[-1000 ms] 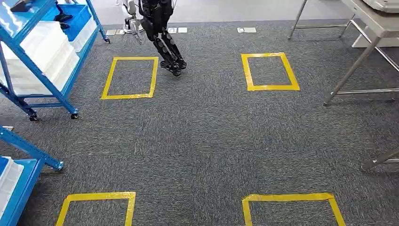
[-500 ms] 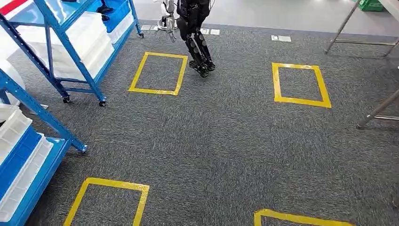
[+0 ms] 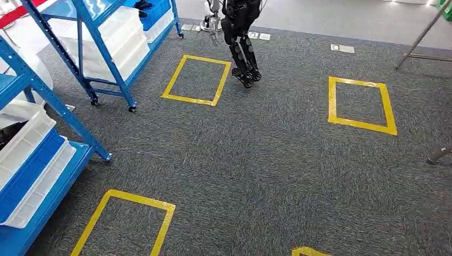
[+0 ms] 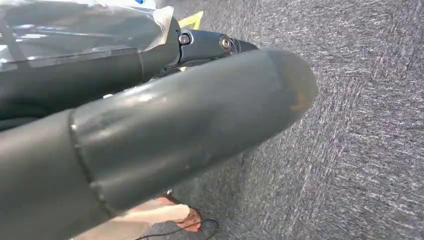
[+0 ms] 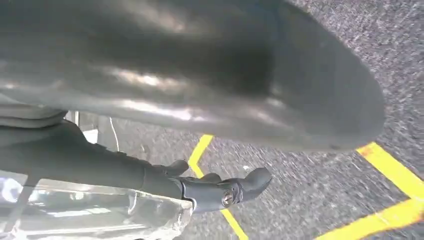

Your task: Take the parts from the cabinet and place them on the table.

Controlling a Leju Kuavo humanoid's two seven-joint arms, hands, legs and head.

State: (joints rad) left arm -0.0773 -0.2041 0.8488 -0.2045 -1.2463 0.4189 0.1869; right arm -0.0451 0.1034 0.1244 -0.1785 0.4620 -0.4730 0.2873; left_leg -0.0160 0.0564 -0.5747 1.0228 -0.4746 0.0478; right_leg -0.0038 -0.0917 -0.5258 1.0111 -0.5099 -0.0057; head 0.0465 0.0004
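Grey carpet [image 3: 256, 160], blue cabinet [image 3: 32, 154] cut off.

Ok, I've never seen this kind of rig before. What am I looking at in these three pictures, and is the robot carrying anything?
This is a two-legged humanoid robot with two arms, each ending in a hand with fingers. The wide picture comes from a camera high on its body, looking forward and down at the grey carpet. On the carpet are yellow tape squares. Blue racks stand on the left with white bins on their shelves. The dark legs farther off belong to a second robot.

The other two pictures come from cameras at the wrists and are turned. The big grey shape in each is the thumb of the left hand and of the right hand, with darker fingers beyond it. Neither hand appears to hold anything.
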